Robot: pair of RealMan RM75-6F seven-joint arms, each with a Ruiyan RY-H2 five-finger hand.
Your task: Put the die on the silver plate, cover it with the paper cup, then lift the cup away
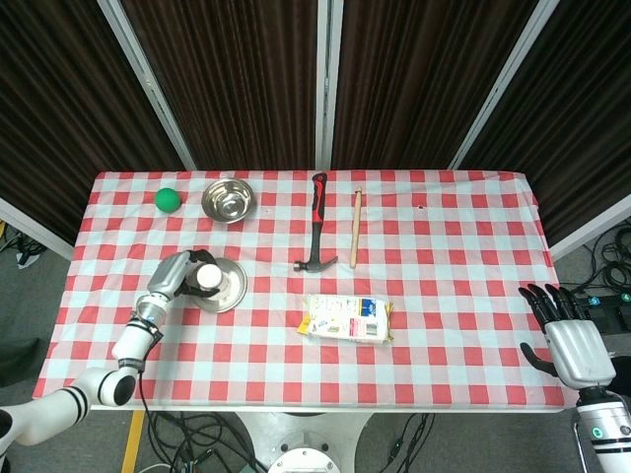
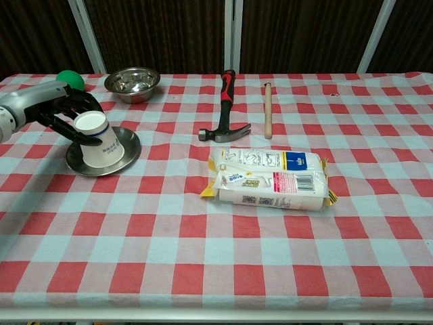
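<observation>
On the left side of the desk (image 2: 223,264), the left robot hand (image 2: 64,112) is gripping the paper cup (image 2: 100,140), fingers wrapped round its upper wall just below the closed bottom. The cup is standing mouth down on the silver plate (image 2: 128,147), about upright. It is sitting that way because an upturned cup is what hides the die; the die itself is not showing in either view, so it is presumably lying under the cup, though that is a judgement only. Gripping high on the wall is leaving the rim free to part from the plate when the cup goes up.

The right robot hand (image 1: 570,340) is hanging off the desk's right edge, fingers apart and holding nothing, well away from everything.

For room: the plate is lying near the left edge of the desk, with the steel bowl (image 2: 132,82) and green ball (image 2: 69,77) behind it toward the far edge, both apart from the plate. The hammer (image 2: 224,108) and wooden stick (image 2: 267,108) are lying well to the right, and the snack packet (image 2: 270,179) nearer the front. Straight above the cup nothing is in the way, so a plain vertical lift looks safest; drawing it sideways could drag the light plate or knock the die.
</observation>
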